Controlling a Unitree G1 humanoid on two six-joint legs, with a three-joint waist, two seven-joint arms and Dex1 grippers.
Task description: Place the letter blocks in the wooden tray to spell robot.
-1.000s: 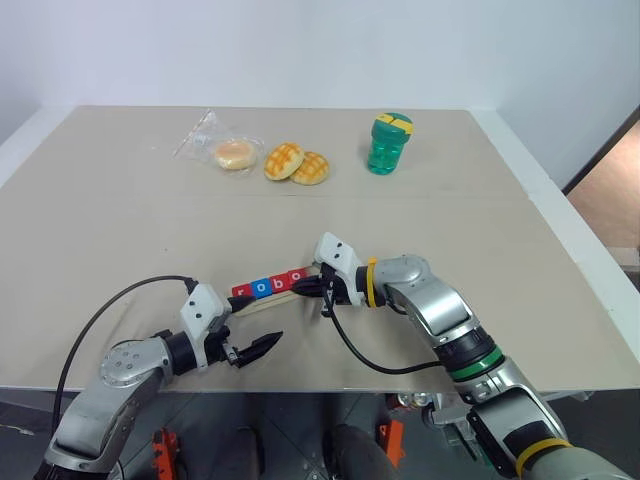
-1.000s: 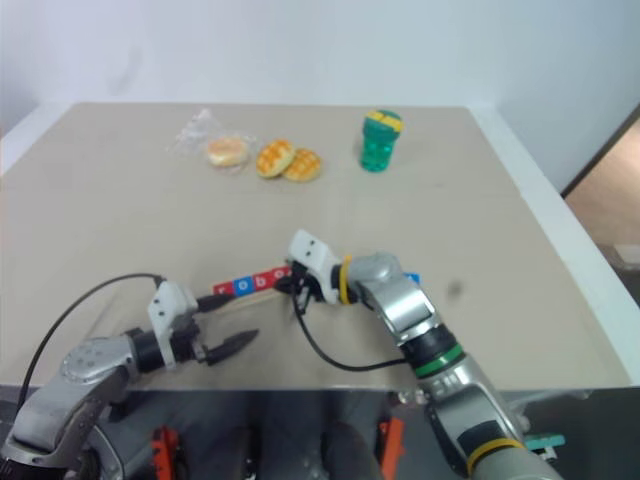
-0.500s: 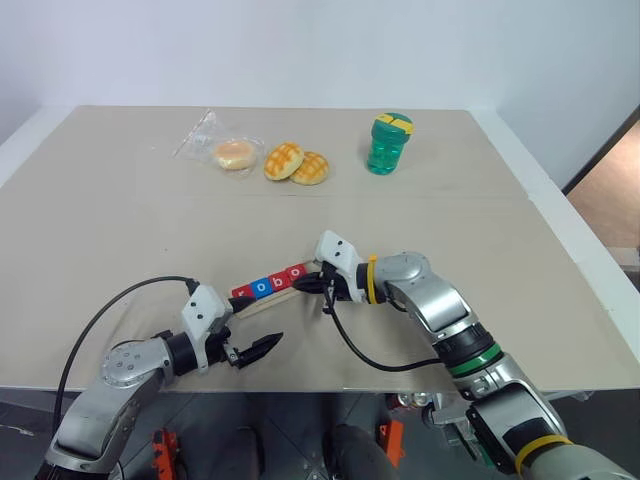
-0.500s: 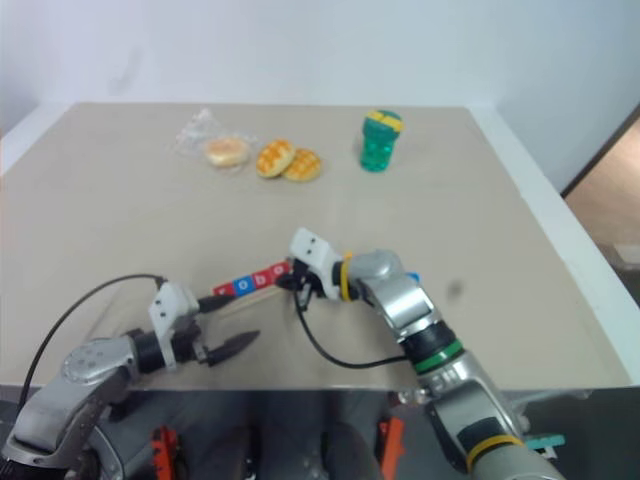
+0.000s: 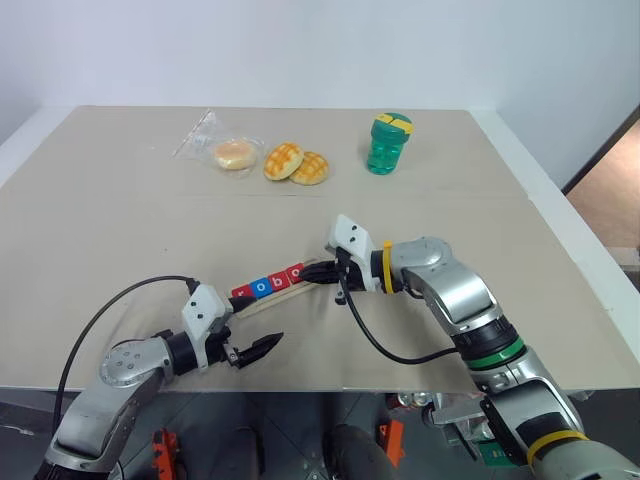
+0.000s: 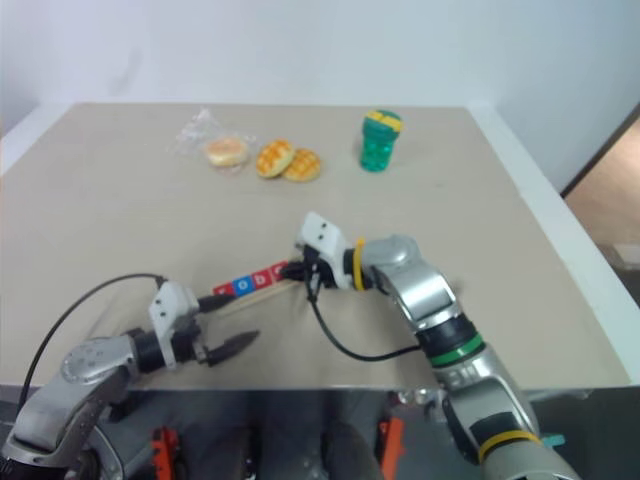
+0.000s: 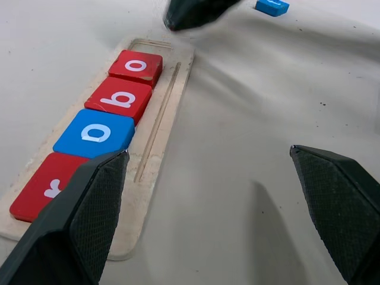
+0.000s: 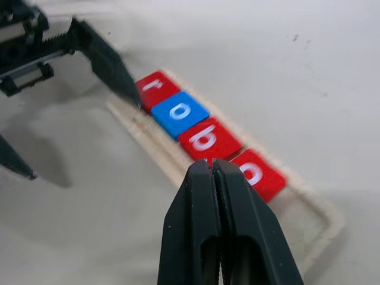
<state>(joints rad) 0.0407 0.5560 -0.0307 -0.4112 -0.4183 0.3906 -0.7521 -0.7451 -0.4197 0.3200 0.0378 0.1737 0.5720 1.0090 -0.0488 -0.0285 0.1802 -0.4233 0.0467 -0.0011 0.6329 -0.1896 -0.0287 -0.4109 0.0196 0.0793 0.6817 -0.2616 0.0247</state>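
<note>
Beige table [image 5: 120, 200]: four letter blocks [image 7: 101, 124] sit in my wooden tray [image 7: 160, 142], one blue block [image 7: 272, 6] lies apart, buns [image 5: 297, 163] and green cup [image 5: 388, 143] far off; right gripper [image 8: 215, 178] clenched empty, left gripper [image 5: 262, 346] spread wide.

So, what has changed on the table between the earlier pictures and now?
The right gripper, shut and holding nothing, has lifted and drawn back from the free end of the wooden tray. The four letter blocks reading r, o, b, o stay in the tray, the last blue block stays on the table, and the open left gripper has not moved.
</note>
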